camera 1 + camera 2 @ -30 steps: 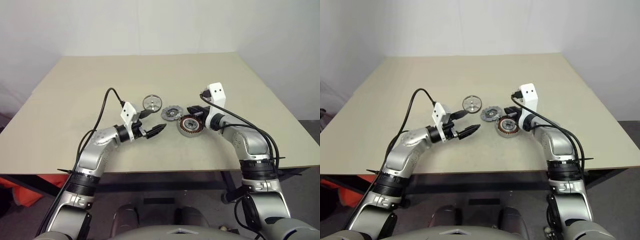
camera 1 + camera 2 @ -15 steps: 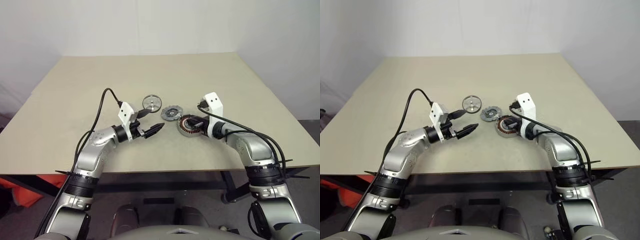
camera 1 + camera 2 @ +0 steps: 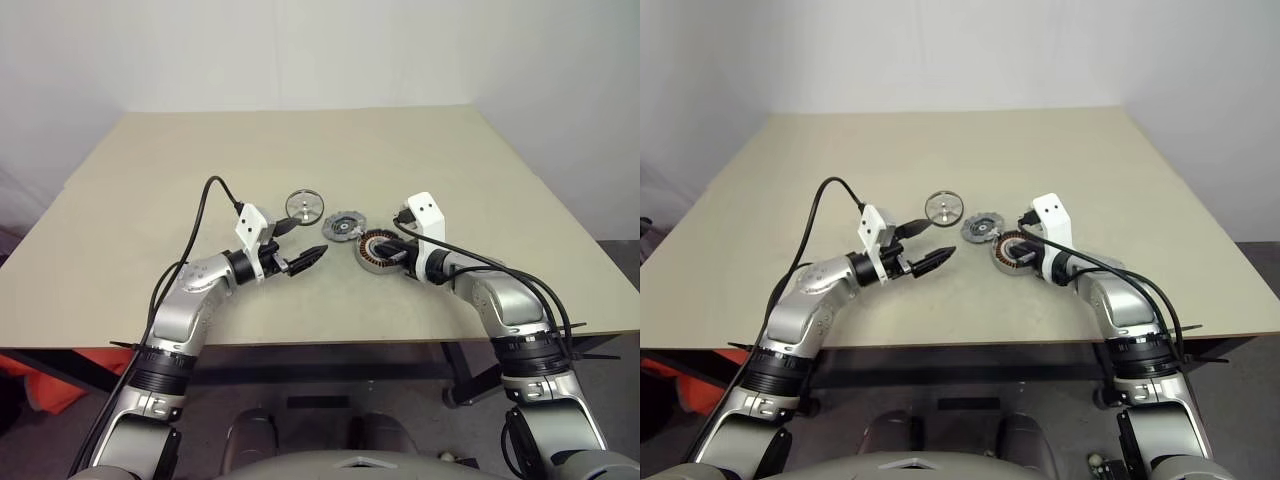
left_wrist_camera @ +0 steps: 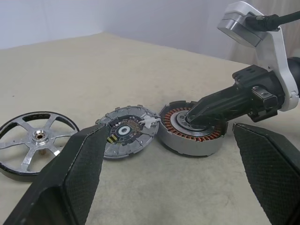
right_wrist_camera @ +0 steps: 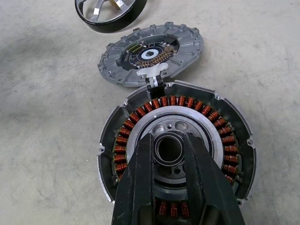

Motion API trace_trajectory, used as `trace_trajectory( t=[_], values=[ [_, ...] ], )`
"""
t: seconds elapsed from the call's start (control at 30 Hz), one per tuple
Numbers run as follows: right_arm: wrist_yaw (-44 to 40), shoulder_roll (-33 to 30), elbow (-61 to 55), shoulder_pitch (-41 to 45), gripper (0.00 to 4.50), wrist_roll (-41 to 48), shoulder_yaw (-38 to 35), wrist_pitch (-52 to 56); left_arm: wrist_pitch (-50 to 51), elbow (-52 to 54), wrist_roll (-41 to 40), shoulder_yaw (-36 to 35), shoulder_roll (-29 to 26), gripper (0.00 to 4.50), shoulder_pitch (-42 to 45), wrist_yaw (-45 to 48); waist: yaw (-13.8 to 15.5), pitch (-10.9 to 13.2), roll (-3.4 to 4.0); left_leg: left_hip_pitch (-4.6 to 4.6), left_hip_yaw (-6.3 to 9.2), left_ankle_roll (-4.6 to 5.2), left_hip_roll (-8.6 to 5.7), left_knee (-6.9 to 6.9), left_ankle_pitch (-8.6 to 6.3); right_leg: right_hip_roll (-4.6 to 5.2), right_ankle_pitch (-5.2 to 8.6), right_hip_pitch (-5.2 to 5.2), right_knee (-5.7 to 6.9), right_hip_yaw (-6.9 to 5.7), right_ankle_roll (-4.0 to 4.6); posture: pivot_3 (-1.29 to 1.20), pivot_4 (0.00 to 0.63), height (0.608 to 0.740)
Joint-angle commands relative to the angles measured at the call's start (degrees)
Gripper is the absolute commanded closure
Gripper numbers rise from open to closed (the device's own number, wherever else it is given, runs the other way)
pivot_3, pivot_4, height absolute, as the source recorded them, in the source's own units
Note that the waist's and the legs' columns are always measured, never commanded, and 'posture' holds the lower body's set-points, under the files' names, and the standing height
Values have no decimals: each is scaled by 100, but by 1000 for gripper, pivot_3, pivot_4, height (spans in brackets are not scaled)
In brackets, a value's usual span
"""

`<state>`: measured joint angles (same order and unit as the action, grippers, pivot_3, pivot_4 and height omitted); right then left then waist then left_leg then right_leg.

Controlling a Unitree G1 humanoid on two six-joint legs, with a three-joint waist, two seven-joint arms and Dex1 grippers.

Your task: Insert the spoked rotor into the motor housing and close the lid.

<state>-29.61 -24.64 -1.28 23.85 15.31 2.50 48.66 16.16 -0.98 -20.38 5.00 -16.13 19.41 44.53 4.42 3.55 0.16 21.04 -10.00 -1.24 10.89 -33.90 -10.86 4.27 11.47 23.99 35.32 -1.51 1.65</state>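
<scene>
Bracing motor housing (image 5: 176,154): right fingers (image 5: 168,145) narrow, straddling its central hub. Left fingers (image 4: 89,159) wide, empty; spoked rotor (image 4: 35,140) and lid (image 4: 126,133) lie just beyond them on surface. Keep housing steady, fetch rotor level.

Three motor parts are counted on one table (image 3: 180,170). One motor housing (image 5: 230,140), ringed inside with copper-orange windings, is seen. One lid (image 5: 185,49), a flat grey disc with cut-outs, is counted beside it. One spoked rotor (image 4: 35,143) with a dark rim and six silver spokes is seen. Two grippers are counted: one left gripper (image 3: 297,244) and one right gripper (image 5: 168,140), each with two black fingers.
</scene>
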Motion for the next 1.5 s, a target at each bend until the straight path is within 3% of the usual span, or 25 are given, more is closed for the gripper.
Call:
trace_trajectory(
  t=[0.03, 0.3, 0.37, 1.2, 1.37, 1.5],
  values=[
    [15, -48, 7, 97, 3944, -41, -68, -116, -31, 215, -41, -70, -46, 0, 59, 0, 0, 0, 0, 0, 0, 0, 0, 0, 0, 0, 0, 0, 0, 0, 0, 0, 0, 740],
    [52, 38, 197, 143, 3944, -42, -99, -211, -27, 210, -40, -61, -35, 0, 60, 0, 0, 0, 0, -4, 0, -1, 0, -3, 1, 0, 0, -5, 0, 0, 0, 0, 0, 740],
    [44, -4, 179, 139, 3204, -132, -13, -323, -22, 220, -43, -61, -34, 0, 53, -2, -1, 0, 0, -4, 1, -3, 0, -4, 2, 0, 0, -6, 0, 0, -1, 0, 0, 740],
    [-124, -121, -211, 227, 3204, -292, -16, -694, 0, 220, -51, -37, -18, 0, 55, 22, -2, 0, 0, -2, 1, -3, 1, -2, 2, 0, -1, -5, -1, -1, -1, 0, 0, 740],
    [-152, -230, -40, 261, 4471, -417, 18, -890, 0, 193, -56, -39, 0, 0, 71, 16, -2, 0, 0, -1, 1, -2, 1, -2, 2, 0, -1, -5, -1, -1, -1, 0, 0, 740],
    [-128, -201, 22, 265, 4471, -519, 83, -962, -2, 154, -54, -30, 33, 0, 107, 14, -2, 0, 0, -1, 1, -2, 0, -2, 2, 0, -1, -5, -1, -1, 0, 0, 0, 740]
  ],
)
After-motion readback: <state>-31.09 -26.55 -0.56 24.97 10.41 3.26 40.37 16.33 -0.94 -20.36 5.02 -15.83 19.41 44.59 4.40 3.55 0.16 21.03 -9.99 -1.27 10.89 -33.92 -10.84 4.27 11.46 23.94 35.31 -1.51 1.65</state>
